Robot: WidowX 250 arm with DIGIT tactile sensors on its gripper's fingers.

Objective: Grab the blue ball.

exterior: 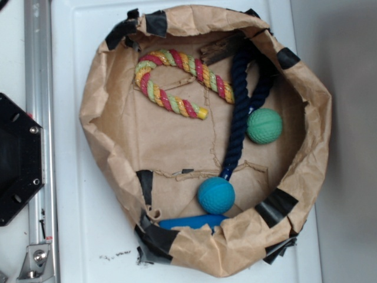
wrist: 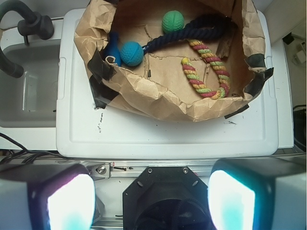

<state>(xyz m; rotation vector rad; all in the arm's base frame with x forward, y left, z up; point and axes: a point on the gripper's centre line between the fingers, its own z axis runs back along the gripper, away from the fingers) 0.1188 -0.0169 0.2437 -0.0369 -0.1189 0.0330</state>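
The blue ball (exterior: 216,195) (wrist: 131,53) is a small teal-blue ball lying inside a brown paper basket (exterior: 106,100) (wrist: 158,96), near its front wall in the exterior view. My gripper (wrist: 151,201) shows only in the wrist view, at the bottom edge. It is open, its two bright pads (wrist: 72,203) wide apart with nothing between them. It hovers high over the robot's black base (wrist: 165,199), well short of the basket and the ball. The exterior view does not include the gripper.
The basket also holds a mint-green ball (exterior: 264,125) (wrist: 172,21), a dark navy rope (exterior: 240,106) (wrist: 192,33), a multicoloured rope toy (exterior: 177,82) (wrist: 206,72) and a bright blue cylindrical toy (exterior: 191,221) (wrist: 114,50) right beside the blue ball. The basket sits on a white lid (wrist: 158,134). A sink (wrist: 29,86) lies to the left in the wrist view.
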